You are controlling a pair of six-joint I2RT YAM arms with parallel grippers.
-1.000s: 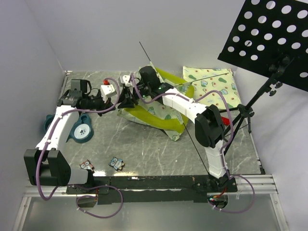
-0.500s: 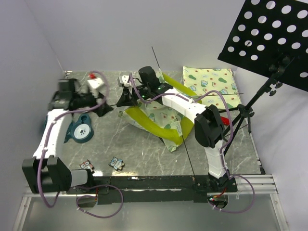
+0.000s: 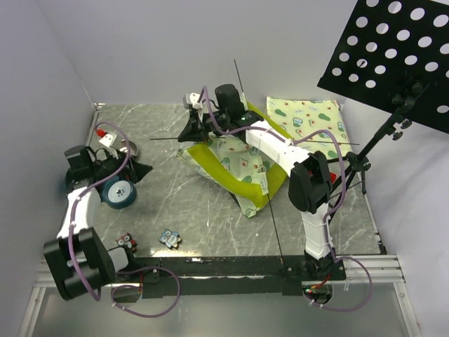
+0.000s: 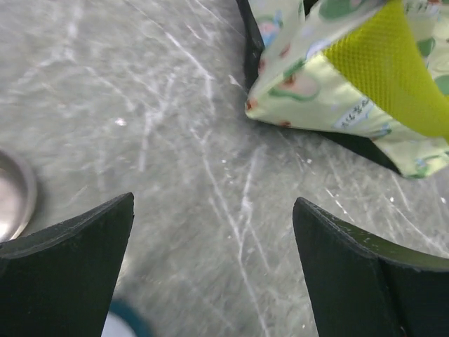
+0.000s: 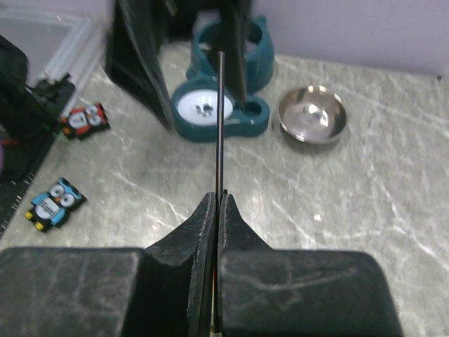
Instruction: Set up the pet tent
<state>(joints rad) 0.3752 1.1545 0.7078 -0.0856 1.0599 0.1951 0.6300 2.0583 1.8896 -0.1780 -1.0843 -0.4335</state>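
A grey marbled worktop with two robot arms reaching over it. The pet tent lies collapsed and rumpled toward the back centre, its cream avocado-print fabric and lime-yellow panels in a heap under the right arm. Just to its right is a flat mat of similar print.

The right claw hangs at the tent's left end, its fingers pressed together on a thin black pole. The pole sticks out leftward past the fingertips, level above the worktop.

The left claw is well apart from the tent, at the left side, spread wide and holding nothing. It hovers beside a teal pet feeder and a steel bowl. Two small owl toys lie near the front edge.
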